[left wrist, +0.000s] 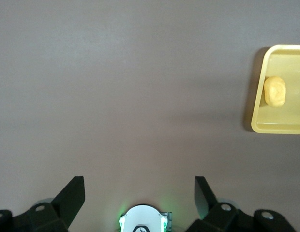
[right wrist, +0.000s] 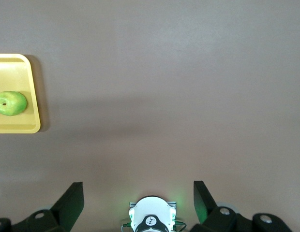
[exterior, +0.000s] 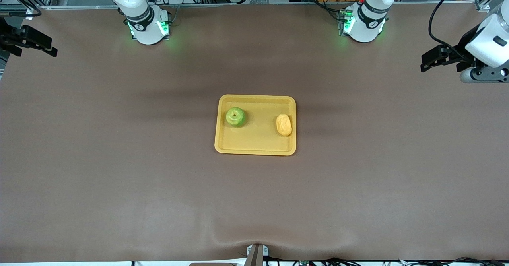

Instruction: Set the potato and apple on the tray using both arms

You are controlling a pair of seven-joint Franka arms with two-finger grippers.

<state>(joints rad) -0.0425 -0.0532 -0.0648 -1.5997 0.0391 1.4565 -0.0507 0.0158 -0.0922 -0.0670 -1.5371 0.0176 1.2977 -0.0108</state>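
While both pairs of jaws hang spread and empty, the fruit sits on the tray (exterior: 255,146).

Left gripper (exterior: 427,61) and right gripper (exterior: 49,47) wait over the table ends (well apart from the tray); apple (exterior: 235,117) lies toward the right arm's end, potato (exterior: 284,124) toward the left's.

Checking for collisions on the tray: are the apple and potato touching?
No, the apple and potato sit apart at opposite ends of the tray, bare tray between them.
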